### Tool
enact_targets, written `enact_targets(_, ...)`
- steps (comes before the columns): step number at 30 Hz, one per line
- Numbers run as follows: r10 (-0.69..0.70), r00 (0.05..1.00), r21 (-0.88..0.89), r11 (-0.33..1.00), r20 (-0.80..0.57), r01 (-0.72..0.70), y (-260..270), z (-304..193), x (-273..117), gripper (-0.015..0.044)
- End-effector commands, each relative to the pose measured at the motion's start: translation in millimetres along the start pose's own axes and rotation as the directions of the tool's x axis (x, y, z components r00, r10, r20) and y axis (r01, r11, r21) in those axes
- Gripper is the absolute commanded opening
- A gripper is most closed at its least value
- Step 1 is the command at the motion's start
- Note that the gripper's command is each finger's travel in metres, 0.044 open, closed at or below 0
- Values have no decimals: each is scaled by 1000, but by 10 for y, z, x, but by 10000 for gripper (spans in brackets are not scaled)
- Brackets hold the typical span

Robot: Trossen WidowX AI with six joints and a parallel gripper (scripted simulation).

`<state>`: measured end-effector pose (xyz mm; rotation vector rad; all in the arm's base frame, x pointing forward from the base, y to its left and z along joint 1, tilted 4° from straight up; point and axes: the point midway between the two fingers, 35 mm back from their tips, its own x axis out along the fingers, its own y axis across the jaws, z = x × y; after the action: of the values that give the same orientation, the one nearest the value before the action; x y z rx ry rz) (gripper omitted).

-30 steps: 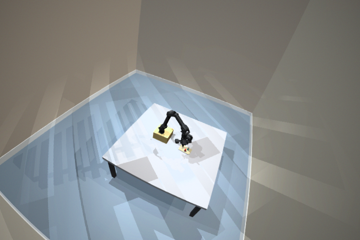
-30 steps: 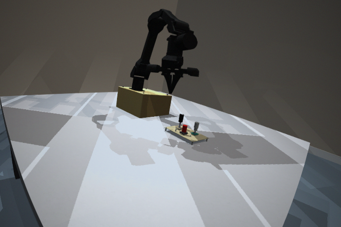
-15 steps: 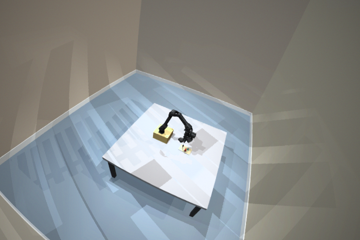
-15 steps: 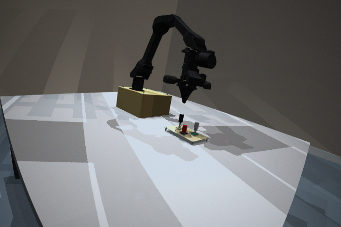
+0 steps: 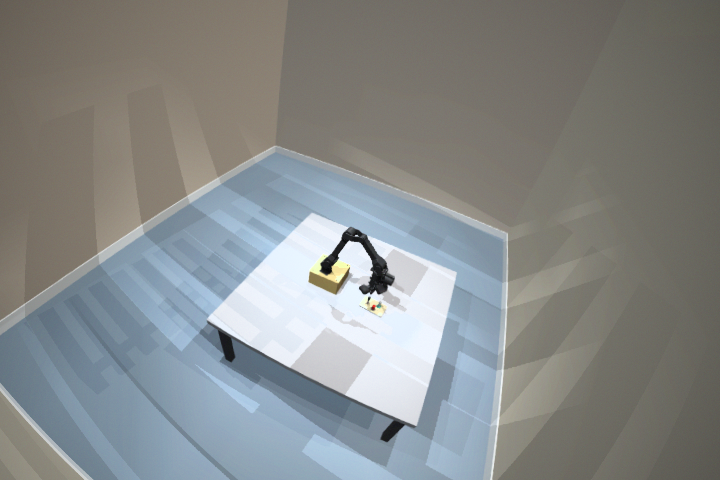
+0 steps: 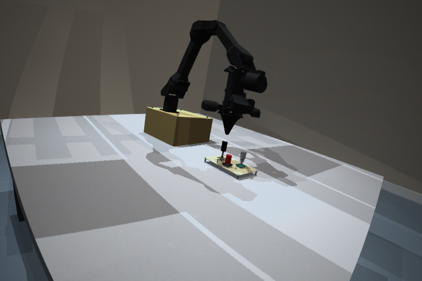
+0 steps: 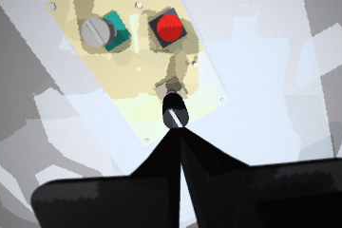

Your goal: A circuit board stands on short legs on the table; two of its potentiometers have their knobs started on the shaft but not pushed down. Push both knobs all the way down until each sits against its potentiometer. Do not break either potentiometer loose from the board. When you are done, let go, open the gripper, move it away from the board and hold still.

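Observation:
A cream circuit board (image 5: 365, 306) (image 6: 244, 172) (image 7: 131, 85) stands on short legs on the table. A black knob (image 6: 224, 146) (image 7: 174, 105) stands high on its shaft, with bare shaft showing below it. A grey knob (image 6: 242, 155) (image 7: 95, 32) also stands raised on its shaft above a teal potentiometer (image 6: 240, 165) (image 7: 123, 34). A red knob (image 6: 228, 158) (image 7: 169, 28) sits low against its dark potentiometer. My gripper (image 6: 227, 133) (image 7: 178, 135) is shut and empty, pointing down. Its tips are a little above the black knob in the exterior view, not touching it.
The arm stands on a yellow box (image 5: 324, 281) (image 6: 159, 127) behind the board. The white table (image 5: 259, 316) (image 6: 118, 258) carries the board and the box, and shadows of the arm fall across it.

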<state>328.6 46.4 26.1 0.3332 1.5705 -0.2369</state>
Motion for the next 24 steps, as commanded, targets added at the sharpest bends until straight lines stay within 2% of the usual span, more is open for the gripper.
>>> enact_targets(1, -3, 1000, -3, 1000, -3, 3, -5, -8, 65, 0)
enact_targets(10, -3, 1000, -3, 1000, -3, 3, -6, -10, 204, 0)
enact_targets(24, -3, 1000, -3, 1000, -3, 3, -6, -10, 206, 0)
